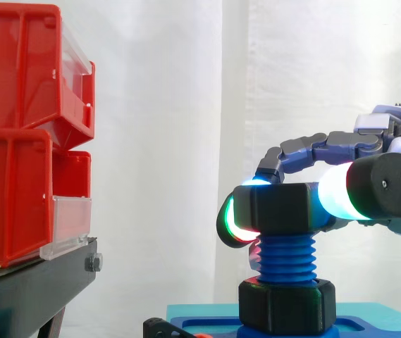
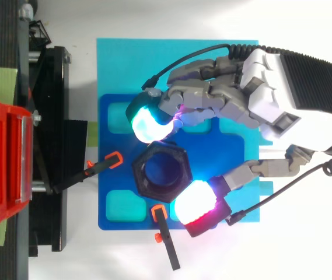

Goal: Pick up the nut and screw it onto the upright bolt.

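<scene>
Hand (image 2: 271,93) is gripping black nut (image 1: 281,209) atop upright blue bolt (image 1: 286,259); red bins (image 1: 17,77) are standing stacked at left, contents hidden.

Two red bins (image 1: 13,197) sit stacked at the edge of the black stand (image 1: 45,278), before a white curtain (image 1: 165,141). A dark blue plate (image 2: 104,146) lies on a cyan mat (image 2: 119,58). From above, one black, orange-tipped clamp (image 2: 95,169) meets the plate's left edge and another (image 2: 167,245) its bottom edge.
</scene>
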Available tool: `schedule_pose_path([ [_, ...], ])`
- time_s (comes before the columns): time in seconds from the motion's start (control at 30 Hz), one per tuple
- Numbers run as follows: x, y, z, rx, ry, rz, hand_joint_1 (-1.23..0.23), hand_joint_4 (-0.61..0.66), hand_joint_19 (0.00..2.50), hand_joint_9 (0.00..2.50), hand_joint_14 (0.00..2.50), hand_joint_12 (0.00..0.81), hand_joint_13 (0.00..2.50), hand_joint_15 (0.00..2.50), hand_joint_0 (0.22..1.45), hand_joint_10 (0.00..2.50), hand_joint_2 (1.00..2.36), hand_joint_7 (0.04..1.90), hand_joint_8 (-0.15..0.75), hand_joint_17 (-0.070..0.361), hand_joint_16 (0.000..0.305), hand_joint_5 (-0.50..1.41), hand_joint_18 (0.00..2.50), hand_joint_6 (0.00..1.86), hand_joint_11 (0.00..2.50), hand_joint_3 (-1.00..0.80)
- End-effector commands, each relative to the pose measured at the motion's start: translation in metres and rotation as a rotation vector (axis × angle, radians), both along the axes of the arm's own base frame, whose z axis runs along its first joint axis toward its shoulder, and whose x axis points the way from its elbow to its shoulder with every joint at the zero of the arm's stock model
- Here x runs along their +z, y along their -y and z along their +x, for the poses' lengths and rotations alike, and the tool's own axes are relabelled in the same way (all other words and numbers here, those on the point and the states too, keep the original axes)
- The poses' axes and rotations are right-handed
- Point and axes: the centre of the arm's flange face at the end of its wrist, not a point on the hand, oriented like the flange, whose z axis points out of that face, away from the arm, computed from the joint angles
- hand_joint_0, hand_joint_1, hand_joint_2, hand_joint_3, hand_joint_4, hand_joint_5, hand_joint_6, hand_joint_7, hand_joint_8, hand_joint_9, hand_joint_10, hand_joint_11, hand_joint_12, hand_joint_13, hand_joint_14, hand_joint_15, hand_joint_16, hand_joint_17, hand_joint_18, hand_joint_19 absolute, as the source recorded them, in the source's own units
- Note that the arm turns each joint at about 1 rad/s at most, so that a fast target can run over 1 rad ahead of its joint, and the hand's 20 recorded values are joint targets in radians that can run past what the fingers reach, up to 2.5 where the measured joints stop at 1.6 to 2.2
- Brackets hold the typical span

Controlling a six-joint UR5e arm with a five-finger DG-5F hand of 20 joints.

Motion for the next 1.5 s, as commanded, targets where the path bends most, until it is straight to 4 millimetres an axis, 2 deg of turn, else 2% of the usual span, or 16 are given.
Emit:
schedule_pose_path([
  [0.0, 0.000, -0.002, 0.000, 0.001, -0.001, 0.000, -0.75, 0.10, 0.34, 0.95, 0.01, 0.337, 0.83, 0.22, 0.66, 0.01, 1.01, 1.06, 0.300, 0.090, 0.040, -0.16, 0.63, 0.75, 0.36, -0.35],
  [1.47, -0.008, 0.006, -0.005, -0.008, -0.053, -0.004, -0.75, 0.10, 0.35, 0.95, 0.01, 0.338, 0.84, 0.22, 0.66, 0.01, 1.01, 1.08, 0.302, 0.090, 0.040, -0.16, 0.63, 0.74, 0.36, -0.35],
])
